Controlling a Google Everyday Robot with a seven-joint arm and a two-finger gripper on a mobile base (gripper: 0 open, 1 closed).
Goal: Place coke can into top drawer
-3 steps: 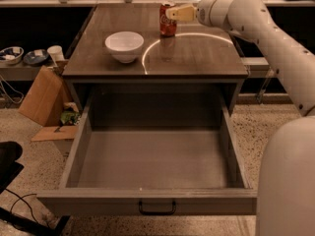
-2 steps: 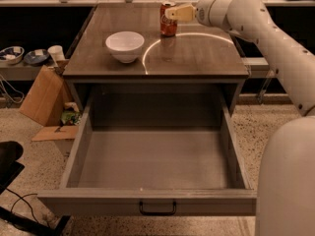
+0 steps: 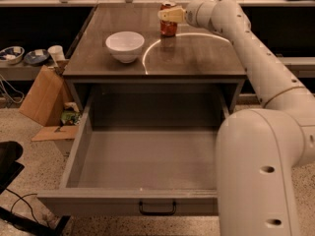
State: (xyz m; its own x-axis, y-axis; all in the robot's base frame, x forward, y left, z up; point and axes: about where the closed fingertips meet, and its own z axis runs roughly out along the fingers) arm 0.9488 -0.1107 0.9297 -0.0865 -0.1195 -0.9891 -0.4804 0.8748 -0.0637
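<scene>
Coke can (image 3: 168, 28): red body, silver top, upright on the tabletop (image 3: 202, 58) near its far edge, 12 o'clock. Gripper (image 3: 169, 15) comes in from 3 o'clock, beige fingers open at the can's upper half. White bowl (image 3: 125, 45) sits at the can's 8 o'clock. Top drawer (image 3: 123, 203) is open, 6 o'clock. Can is unmoved but gripper has moved since a second ago.

Table (image 3: 197, 58): dark wood-grain top, semi-gloss, with a bright curved reflection.
Coke can (image 3: 168, 28): red painted metal, shiny.
Bowl (image 3: 125, 44): white, smooth, glossy; looks ceramic.
Top drawer (image 3: 147, 156): grey, smooth, matt panels. Handle (image 3: 157, 209): black.
Gripper (image 3: 166, 15), at the can on the far part of the table: cream plastic, matt.
Arm (image 3: 256, 68): white smooth plastic shell, soft sheen.
Cardboard (image 3: 42, 97) beside the table: brown, matt.
Floor (image 3: 29, 181): speckled, terrazzo-like.
</scene>
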